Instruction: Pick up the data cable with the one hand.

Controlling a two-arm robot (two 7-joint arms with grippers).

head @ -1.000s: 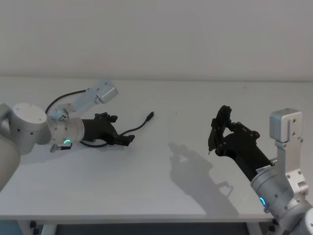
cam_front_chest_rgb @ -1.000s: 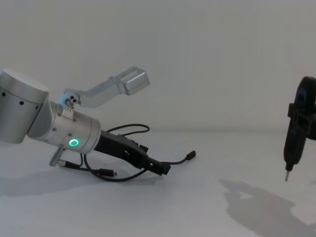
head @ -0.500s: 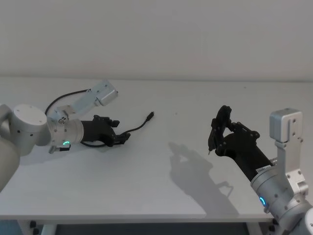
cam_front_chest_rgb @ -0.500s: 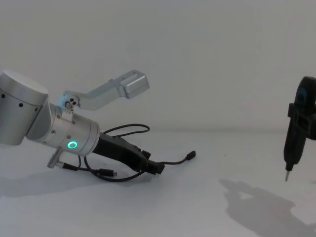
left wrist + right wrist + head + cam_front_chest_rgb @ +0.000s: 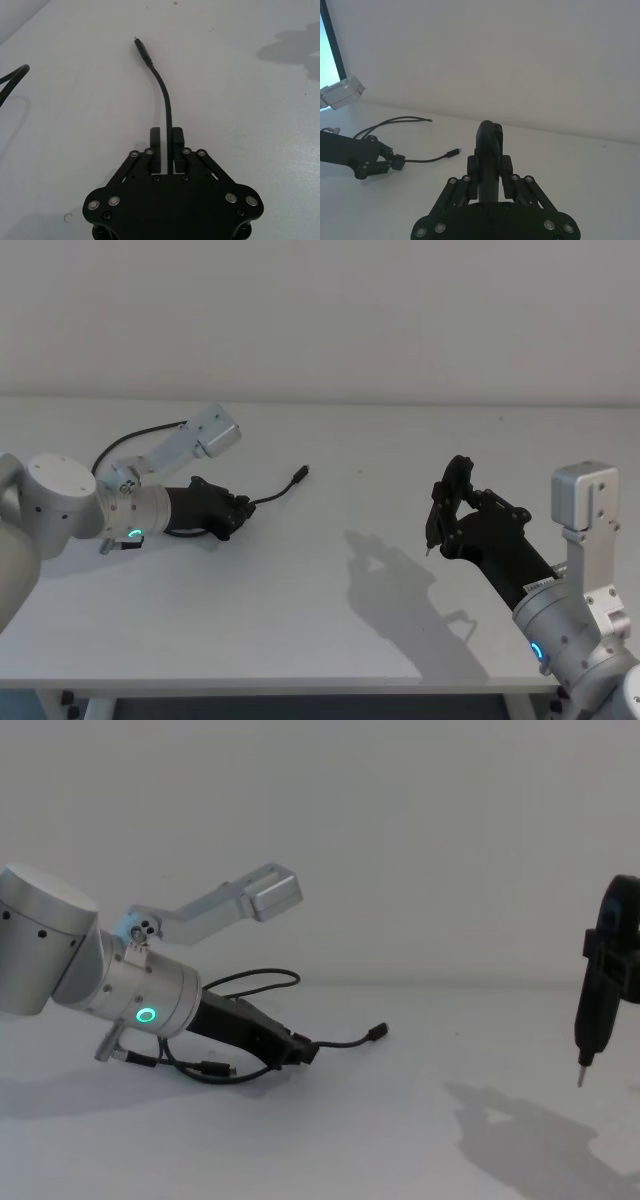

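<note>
The data cable (image 5: pixel 163 95) is a thin black cord. My left gripper (image 5: pixel 166 134), the one hand on the silver arm with the green ring (image 5: pixel 147 1015), is shut on it a short way behind the plug (image 5: pixel 141 47). In the head view this gripper (image 5: pixel 240 508) is low over the table at the left, and the cable's free end (image 5: pixel 278 490) sticks out to the right. The rest of the cable (image 5: pixel 250 978) loops behind and under the arm. My right gripper (image 5: pixel 440 512) hangs above the table at the right, shut on a black tool with a thin metal tip (image 5: pixel 580 1075).
The white table (image 5: pixel 330 620) runs from a plain wall to its front edge near the bottom of the head view. The stretch between the two arms is bare. A silver camera bracket (image 5: pixel 215 428) juts out above the left wrist.
My left gripper's fingers have shut on the cable, and the gripper has drawn back to the left, pulling the plug end a little with it. The right arm has not moved.
</note>
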